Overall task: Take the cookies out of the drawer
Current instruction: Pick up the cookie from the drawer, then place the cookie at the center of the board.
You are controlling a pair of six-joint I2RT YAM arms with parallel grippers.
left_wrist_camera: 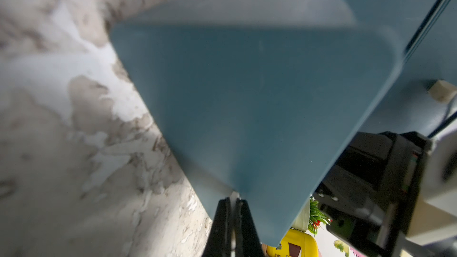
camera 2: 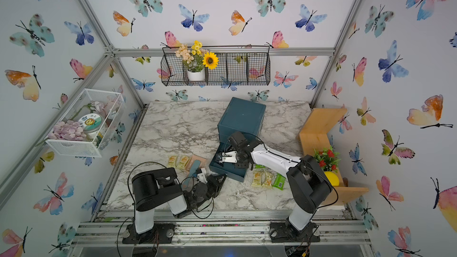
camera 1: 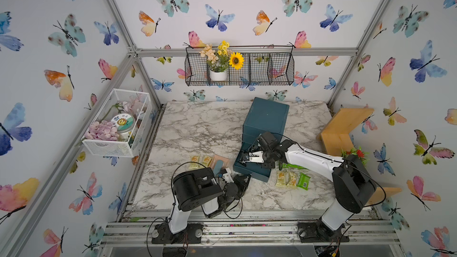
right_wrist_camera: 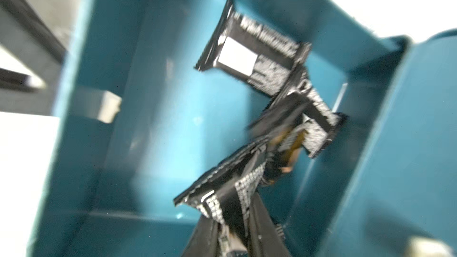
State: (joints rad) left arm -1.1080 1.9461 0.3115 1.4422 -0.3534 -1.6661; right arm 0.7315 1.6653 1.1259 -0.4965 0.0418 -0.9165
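Note:
The teal drawer (camera 1: 254, 175) stands pulled out of the teal cabinet (camera 1: 268, 117). My right gripper (camera 1: 243, 158) reaches down into it. In the right wrist view it (right_wrist_camera: 235, 216) is shut on a black cookie packet (right_wrist_camera: 222, 186), with two more black packets (right_wrist_camera: 249, 53) (right_wrist_camera: 314, 119) lying on the drawer floor. My left gripper (camera 1: 247, 176) (left_wrist_camera: 233, 200) is at the drawer's front, shut on its thin pale pull tab. Yellow and green cookie packets (camera 1: 291, 180) lie on the marble to the right of the drawer. Two yellow ones (camera 1: 200, 161) lie to its left.
A peach dustpan with a teal-handled brush (camera 1: 218, 163) lies beside the left packets. A wooden shelf (camera 1: 343, 129) with a red-flowered plant (camera 1: 356, 153) stands at the right edge. A white wire basket (camera 1: 116, 124) hangs on the left wall and a black one (camera 1: 247, 70) on the back wall.

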